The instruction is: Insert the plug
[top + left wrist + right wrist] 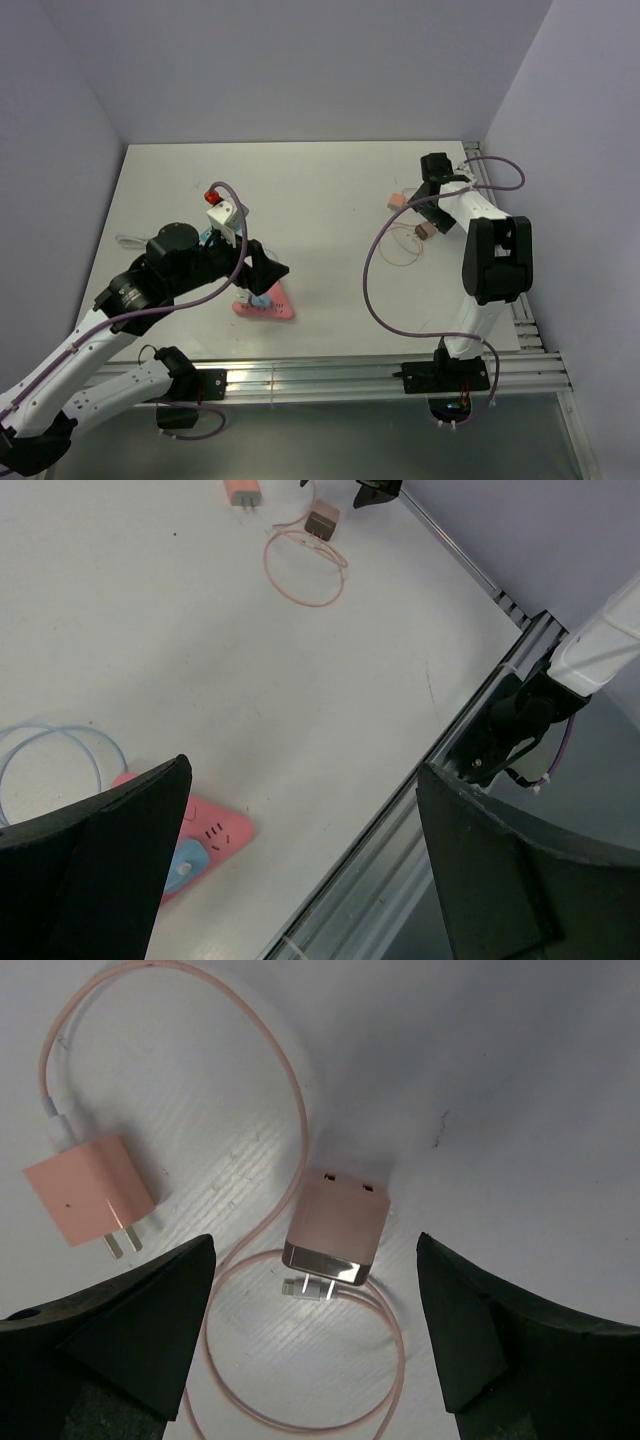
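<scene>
A pink power strip (266,308) (213,830) with a light blue patch (184,865) lies near the table's front. My left gripper (267,277) (300,880) hovers high over it, open and empty. A rose-gold plug (335,1228) (424,231) (322,522) lies prongs toward me, by a looped pink cable (300,1090) (398,248). A second pink plug (90,1200) (397,201) (243,492) lies to its left. My right gripper (315,1340) (428,208) is open above the rose-gold plug, not touching it.
A light blue cable loop (50,760) lies beside the power strip. Metal rails run along the table's front edge (350,375) (440,770) and right edge (522,310). Purple-grey walls close the back and sides.
</scene>
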Motion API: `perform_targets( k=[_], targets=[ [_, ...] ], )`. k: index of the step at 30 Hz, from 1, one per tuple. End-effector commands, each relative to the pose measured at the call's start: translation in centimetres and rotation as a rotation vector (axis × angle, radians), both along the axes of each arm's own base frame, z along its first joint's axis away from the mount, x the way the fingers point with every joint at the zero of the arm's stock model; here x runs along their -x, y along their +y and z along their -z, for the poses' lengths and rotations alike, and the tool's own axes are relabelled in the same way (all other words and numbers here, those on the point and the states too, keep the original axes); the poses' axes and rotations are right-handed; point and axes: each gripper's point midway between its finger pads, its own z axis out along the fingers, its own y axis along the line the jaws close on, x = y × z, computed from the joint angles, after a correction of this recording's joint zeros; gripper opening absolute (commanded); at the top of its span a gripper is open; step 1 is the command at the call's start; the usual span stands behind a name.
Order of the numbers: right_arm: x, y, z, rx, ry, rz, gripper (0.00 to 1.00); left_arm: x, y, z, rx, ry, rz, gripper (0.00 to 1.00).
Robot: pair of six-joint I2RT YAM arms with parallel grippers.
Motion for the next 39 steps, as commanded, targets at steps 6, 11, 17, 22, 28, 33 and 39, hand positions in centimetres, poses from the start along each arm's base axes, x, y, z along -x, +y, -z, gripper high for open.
perform_targets(
  k=[6, 11, 17, 22, 28, 33, 39],
  targets=[
    [-0.9, -0.2, 2.5, -0.034, 0.015, 0.023, 0.84, 0.5, 0.4, -1.8, 0.018, -0.024, 0.009, 1.0],
    [-0.6, -0.1, 3.7, -0.05, 0.023, 0.025, 0.77, 0.6, 0.3, -1.6, 0.009, -0.003, 0.013, 0.99],
    [-0.1, -0.1, 4.4, -0.047, 0.037, 0.027, 0.37, 0.7, 0.6, -1.3, 0.001, 0.026, -0.005, 0.99],
    [0.1, -0.5, 2.7, -0.022, 0.006, 0.007, 0.3, 0.8, 0.5, -1.5, 0.023, 0.049, -0.014, 0.99],
    [-1.2, 2.8, -6.2, -0.018, -0.173, -0.296, 0.0, 0.3, 0.1, -1.6, 0.029, 0.118, -0.05, 0.99],
    [1.8, 13.1, -13.9, 0.078, -0.391, -0.829, 0.0, -1.1, -0.1, -2.8, 0.037, 0.188, -0.138, 1.0],
    [10.3, 22.3, -18.1, 0.125, -0.617, -1.294, 0.0, -1.3, -0.3, -4.3, 0.058, 0.305, -0.178, 0.99]
  ],
)
